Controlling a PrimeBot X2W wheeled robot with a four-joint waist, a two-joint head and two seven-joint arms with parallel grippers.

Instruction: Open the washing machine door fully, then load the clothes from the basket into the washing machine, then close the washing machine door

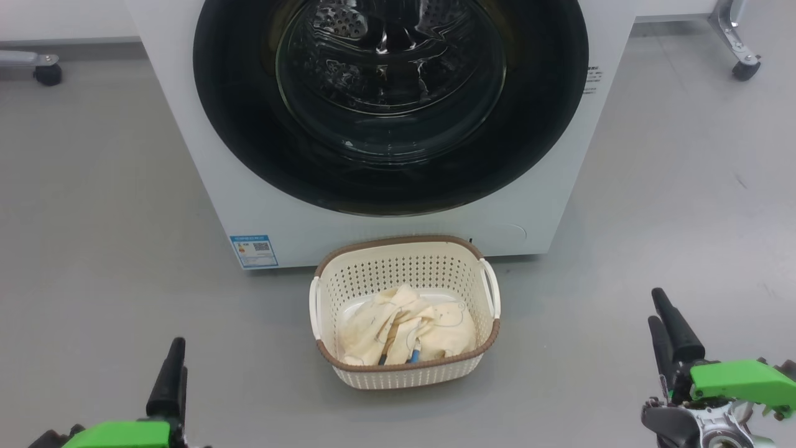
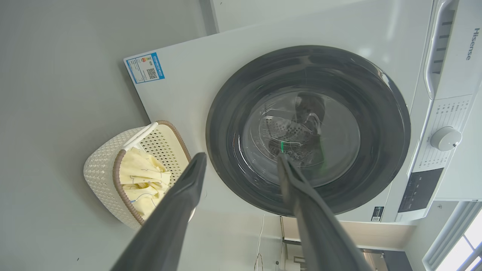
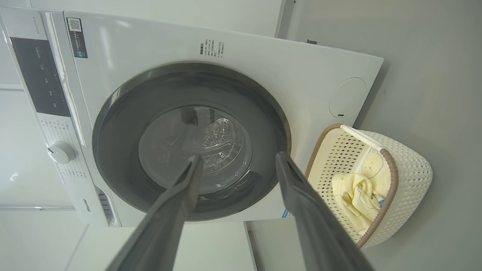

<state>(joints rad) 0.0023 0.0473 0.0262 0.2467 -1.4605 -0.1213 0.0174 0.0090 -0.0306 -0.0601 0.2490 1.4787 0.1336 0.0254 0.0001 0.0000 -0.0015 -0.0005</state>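
Plainly shut: the washing machine door (image 1: 390, 106) sits flush on the washing machine (image 1: 186, 155), the basket (image 1: 404, 373) on the floor (image 1: 93, 249) just before it, the clothes (image 1: 404, 330) heaped inside. Left gripper (image 2: 241, 158) and right gripper (image 3: 238, 156) both hang wide and empty, well short of the door. Opening looks not yet begun; next, one gripper likely must catch the door's edge and swing it fully.

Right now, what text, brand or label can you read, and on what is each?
"Hisense": upper front of the washing machine.
Blue sticker low on its front: QR code, print too small.
Dark sticker by the control panel: QR code, print too small.
Print block beside the washing machine door, dial labels: too small.
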